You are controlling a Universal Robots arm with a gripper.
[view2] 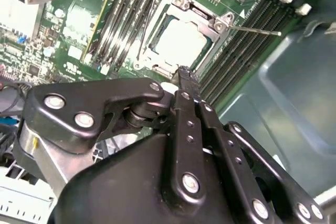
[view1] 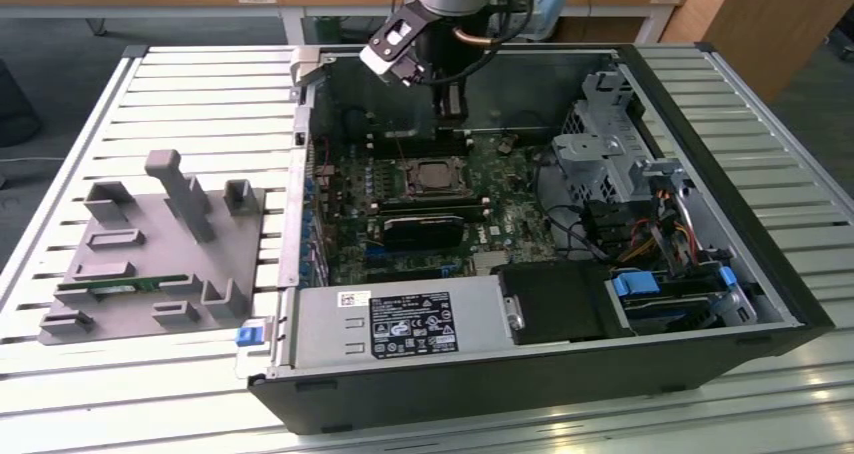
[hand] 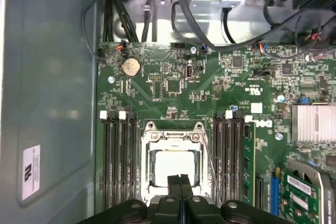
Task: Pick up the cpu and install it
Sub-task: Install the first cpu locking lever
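Note:
The cpu [view1: 430,177], a small square chip with a pale metal top, lies flat in the motherboard socket inside the open computer case [view1: 747,274]. Both wrist views show the cpu [view2: 178,43] [hand: 170,165] ringed by the socket's metal frame [hand: 148,145], with a thin lever wire [view2: 254,30] sticking out beside it. My gripper [view1: 451,122] hangs above the board, just behind the socket in the exterior view. Its black fingers [hand: 180,181] are pressed together with nothing between them, and their tips [view2: 184,73] hover close over the cpu's edge.
Memory slots [hand: 118,161] flank the socket. A black upright card [view1: 420,229] sits in front of it, the power supply [view1: 400,324] at the case front, and a drive cage with cables [view1: 627,174] on the exterior view's right. A grey fixture tray [view1: 147,254] holds a green memory stick [view1: 127,285].

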